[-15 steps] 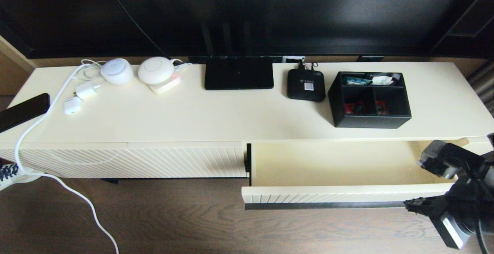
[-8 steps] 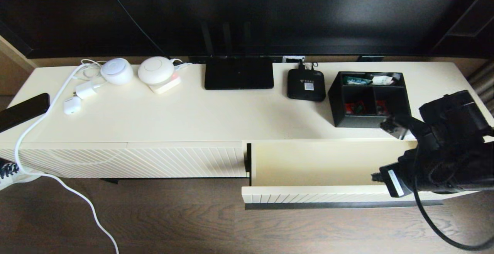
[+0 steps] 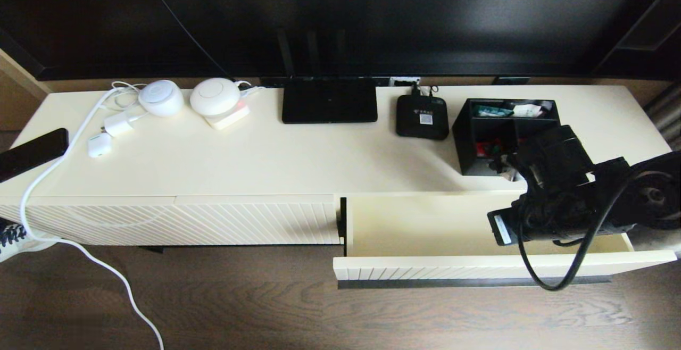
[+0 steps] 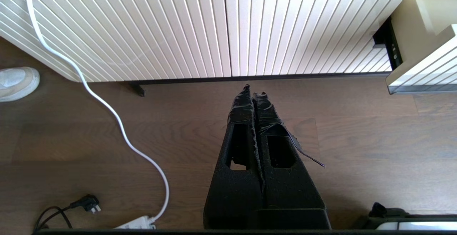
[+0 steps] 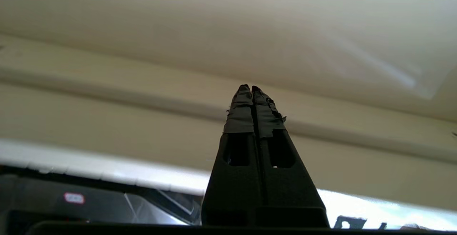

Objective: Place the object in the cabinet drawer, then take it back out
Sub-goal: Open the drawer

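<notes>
While the drawer (image 3: 425,227) stands pulled out from the right half of the cabinet, its cream floor lies bare on the left and middle, and our right arm hangs over its right end. From the head view we see the organizer box (image 3: 481,134) on the desk (image 3: 298,158), near the front edge just behind the drawer opening, with the arm's dark bulk covering its near right corner. We count three compartments in it: one long one at the back with pale packets, and two at the front, where red packets show in the left one.

On the desk we count two black devices, a flat router (image 3: 329,101) and a small square set-top box (image 3: 422,117), just left of the organizer box and apart from it. Two round white gadgets (image 3: 161,98) sit toward the far left, with two small white plugs in front of them. A phone (image 3: 33,153) overhangs the left edge. Open cream surface runs between these and the front edge.

Only the right wrist view shows the right pincer (image 5: 251,89), its fingers pressed together with nothing between them, pointing at a pale cream surface; the head view hides the fingertips behind the wrist. Only the left wrist view shows the left pincer (image 4: 252,93), likewise pressed together, hanging low above the wooden floor in front of the closed ribbed front (image 4: 142,28), beside a white cable (image 4: 107,103).
</notes>
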